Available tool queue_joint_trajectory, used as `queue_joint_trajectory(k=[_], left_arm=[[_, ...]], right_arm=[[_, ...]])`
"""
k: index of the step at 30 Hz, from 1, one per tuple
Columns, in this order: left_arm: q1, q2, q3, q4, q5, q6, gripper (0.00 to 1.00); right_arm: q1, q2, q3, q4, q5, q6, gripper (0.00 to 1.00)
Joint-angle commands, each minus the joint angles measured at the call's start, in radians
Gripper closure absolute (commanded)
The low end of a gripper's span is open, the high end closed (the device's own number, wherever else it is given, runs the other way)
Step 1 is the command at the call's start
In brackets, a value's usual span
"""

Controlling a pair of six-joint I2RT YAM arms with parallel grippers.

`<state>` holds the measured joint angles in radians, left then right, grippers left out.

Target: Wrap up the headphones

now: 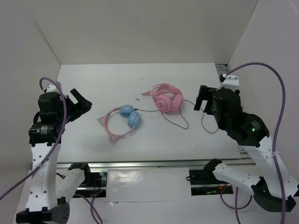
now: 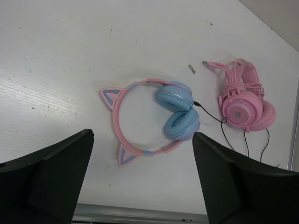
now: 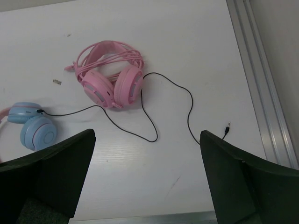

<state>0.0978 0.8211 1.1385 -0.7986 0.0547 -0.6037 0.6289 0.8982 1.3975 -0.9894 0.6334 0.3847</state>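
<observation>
Both arms sit folded and raised at opposite sides of the white table, wrists tipped down toward its middle. The left end effector hangs over the left side and the right end effector over the right.

The pink-banded headphones with light blue round ear cups lie flat near the table's centre, just left of the all-pink headphones. My left wrist view gives me the whole band and both cat ears. The right wrist view shows only the blue cups, but it traces the thin black cable looping past the pink pair to its plug (loose, near the right rail).

Both end effectors are spread wide, gripping and touching nothing.
</observation>
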Motion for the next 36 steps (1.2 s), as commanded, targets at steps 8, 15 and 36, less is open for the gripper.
queue_joint_trajectory(k=[8, 15, 36], left_arm=[[-0.078, 0.006, 0.039, 0.021, -0.159, 0.004, 0.0], [-0.089, 0.067, -0.015, 0.06, -0.096, -0.085, 0.0], [-0.362, 0.622, -0.338, 0.363, -0.295, -0.384, 0.02]], right_arm=[[0.031, 0.03, 0.029, 0.012, -0.005, -0.01, 0.0], [0.066, 0.08, 0.038, 0.026, -0.029, -0.01, 0.0], [0.066, 0.078, -0.04, 0.123, -0.276, -0.078, 0.0]])
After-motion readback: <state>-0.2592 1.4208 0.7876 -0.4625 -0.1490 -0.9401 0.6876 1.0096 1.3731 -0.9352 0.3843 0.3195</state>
